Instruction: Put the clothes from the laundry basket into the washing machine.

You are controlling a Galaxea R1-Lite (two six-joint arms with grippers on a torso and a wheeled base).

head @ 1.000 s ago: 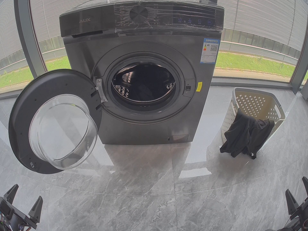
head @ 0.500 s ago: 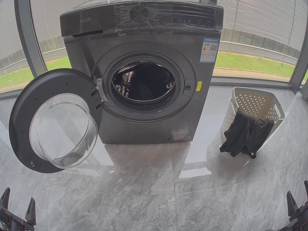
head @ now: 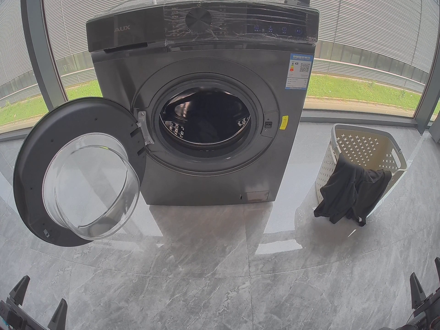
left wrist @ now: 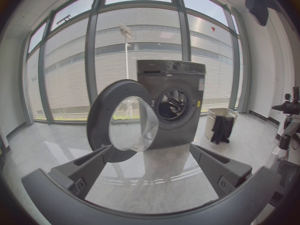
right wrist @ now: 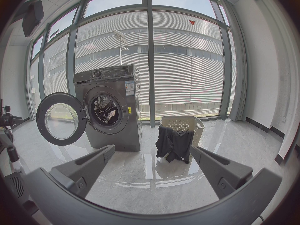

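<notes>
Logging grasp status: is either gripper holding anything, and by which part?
Nothing is held. The left gripper and right gripper both show open, empty jaws; the black garment hangs over the rim of the laundry basket.

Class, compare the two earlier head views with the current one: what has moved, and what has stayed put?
The left claw dipped and swung left, then came back right, ending lower than a second ago, open and empty. The right claw sank slightly, then held, also open. The washing machine, its open door, the laundry basket and the dark garment draped over its rim stayed as they were.
</notes>
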